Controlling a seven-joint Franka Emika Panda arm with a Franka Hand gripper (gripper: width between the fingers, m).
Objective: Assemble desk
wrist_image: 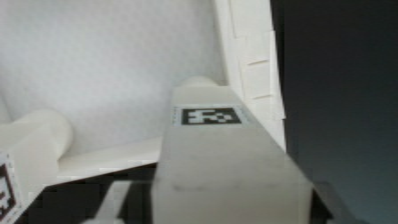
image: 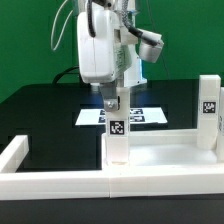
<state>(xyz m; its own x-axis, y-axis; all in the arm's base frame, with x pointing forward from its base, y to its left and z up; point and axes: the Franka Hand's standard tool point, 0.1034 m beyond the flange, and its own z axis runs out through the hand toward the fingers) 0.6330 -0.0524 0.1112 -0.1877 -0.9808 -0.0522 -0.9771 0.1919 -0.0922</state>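
Observation:
The white tabletop panel [image: 165, 152] lies with its raised rim up at the exterior view's lower right. My gripper [image: 115, 99] is shut on a white square leg [image: 117, 135] that stands upright at the panel's near left corner, with a tag on its face. A second tagged leg [image: 208, 108] stands upright at the panel's right end. In the wrist view the held leg [wrist_image: 222, 160] fills the middle between my fingers, over the panel's inner face [wrist_image: 107, 60] and beside its rim [wrist_image: 249, 60]. Another leg [wrist_image: 27, 150] shows at the edge.
The long low white border wall [image: 40, 180] runs along the front and turns back at the exterior view's left. The marker board [image: 140, 116] lies flat on the black table [image: 40, 110] behind the held leg.

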